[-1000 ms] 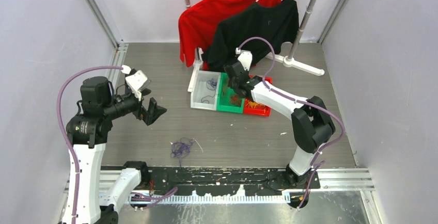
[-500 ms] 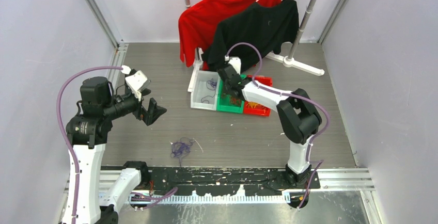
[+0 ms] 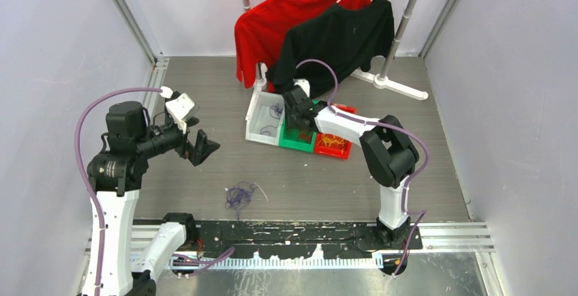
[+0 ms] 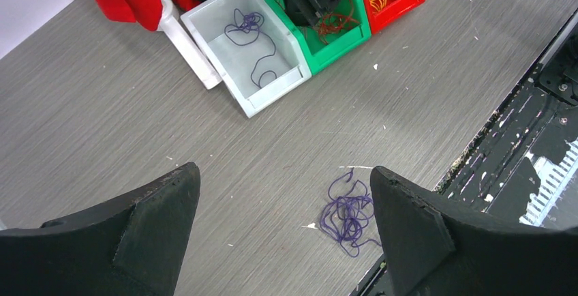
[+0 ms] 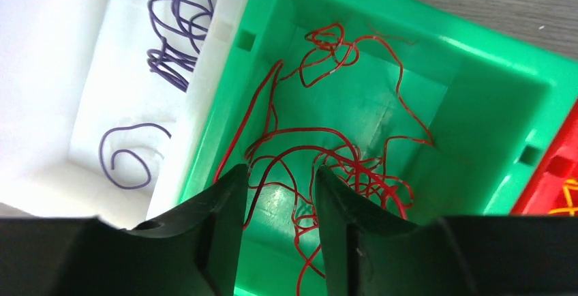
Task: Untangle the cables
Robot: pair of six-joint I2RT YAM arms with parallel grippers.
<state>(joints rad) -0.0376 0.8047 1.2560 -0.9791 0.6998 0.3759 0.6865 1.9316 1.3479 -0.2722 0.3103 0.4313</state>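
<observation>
Centrally, the right gripper (image 3: 299,131) is opening over dark red cables (image 5: 327,153) in the green bin (image 5: 477,125); mid-left, the left gripper (image 3: 202,147) is being held wide open

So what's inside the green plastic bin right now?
A loose tangle of thin dark red cables lies on the floor of the green plastic bin. The black fingers of the right gripper hang over its near side and cover part of the tangle there.

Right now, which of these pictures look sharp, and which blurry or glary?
Top view: even, soft light, everything sharp. Left wrist view: purple cables crisp, near fingers dark, little detail. Right wrist view: white bin washed out, glare spot in green bin.
</observation>
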